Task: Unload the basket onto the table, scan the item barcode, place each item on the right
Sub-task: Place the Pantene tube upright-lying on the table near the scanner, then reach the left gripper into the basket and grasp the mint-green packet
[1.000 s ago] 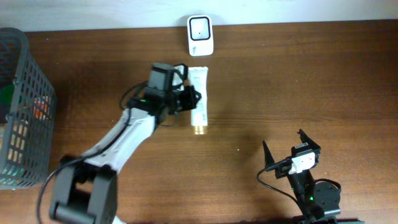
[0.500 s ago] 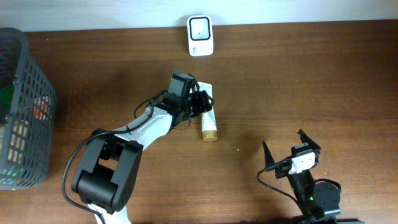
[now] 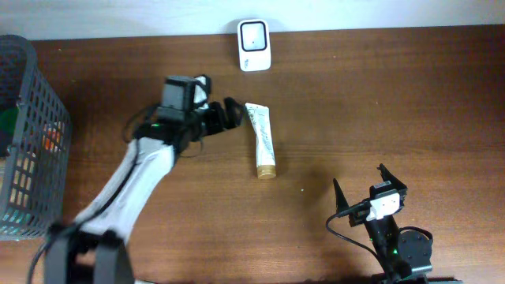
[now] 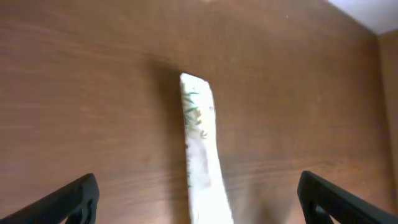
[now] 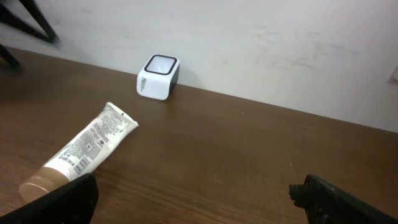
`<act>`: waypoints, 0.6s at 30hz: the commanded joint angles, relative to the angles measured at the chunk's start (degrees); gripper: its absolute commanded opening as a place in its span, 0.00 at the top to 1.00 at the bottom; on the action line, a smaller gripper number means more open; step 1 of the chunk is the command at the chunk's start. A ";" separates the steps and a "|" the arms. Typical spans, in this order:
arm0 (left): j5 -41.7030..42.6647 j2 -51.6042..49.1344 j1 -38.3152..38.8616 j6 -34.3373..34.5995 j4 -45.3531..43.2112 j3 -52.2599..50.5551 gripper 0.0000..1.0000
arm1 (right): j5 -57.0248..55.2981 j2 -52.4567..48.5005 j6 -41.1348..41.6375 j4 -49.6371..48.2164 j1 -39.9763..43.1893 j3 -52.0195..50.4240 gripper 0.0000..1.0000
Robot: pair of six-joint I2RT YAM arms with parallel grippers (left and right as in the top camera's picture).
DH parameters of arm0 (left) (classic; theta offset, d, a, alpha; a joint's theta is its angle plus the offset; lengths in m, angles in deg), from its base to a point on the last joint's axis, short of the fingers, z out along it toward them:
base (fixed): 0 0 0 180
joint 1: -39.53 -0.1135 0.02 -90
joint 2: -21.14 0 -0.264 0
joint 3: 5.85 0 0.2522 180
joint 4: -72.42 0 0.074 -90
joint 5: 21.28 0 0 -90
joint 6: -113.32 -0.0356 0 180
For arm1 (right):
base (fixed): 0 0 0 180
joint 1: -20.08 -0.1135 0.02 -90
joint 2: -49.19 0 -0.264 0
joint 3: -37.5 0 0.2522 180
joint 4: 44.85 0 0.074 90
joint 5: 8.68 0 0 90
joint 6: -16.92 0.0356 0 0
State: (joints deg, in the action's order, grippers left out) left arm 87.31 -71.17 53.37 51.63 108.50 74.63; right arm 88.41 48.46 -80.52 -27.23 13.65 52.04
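Observation:
The item, a white tube (image 3: 261, 142) with a tan cap, lies flat on the wooden table, cap toward the front edge. Its printed barcode side faces up in the right wrist view, tube (image 5: 81, 152). The white scanner (image 3: 254, 45) stands at the back edge, also seen as scanner (image 5: 157, 77). My left gripper (image 3: 226, 116) is open just left of the tube's flat end, touching nothing. In the left wrist view the tube (image 4: 199, 137) lies free between the spread fingers of that gripper (image 4: 198, 190). My right gripper (image 3: 368, 189) (image 5: 193, 193) stands open at the front right, holding nothing.
A dark mesh basket (image 3: 31, 134) with several items inside stands at the left edge. A white wall runs behind the scanner. Bare wood lies between the tube and the right arm.
My left gripper opened and let go of the tube, then drew back to the left. The tube now lies tilted on the table. The right arm has not moved.

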 commanded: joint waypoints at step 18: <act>-27.61 7.61 -44.30 -9.55 31.76 39.91 0.01 | -0.28 0.37 0.68 0.07 -0.39 -0.46 0.02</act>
State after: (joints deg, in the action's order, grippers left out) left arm 68.16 -61.18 14.38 41.14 139.50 114.74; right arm 88.41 48.46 -80.47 -27.23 13.65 52.04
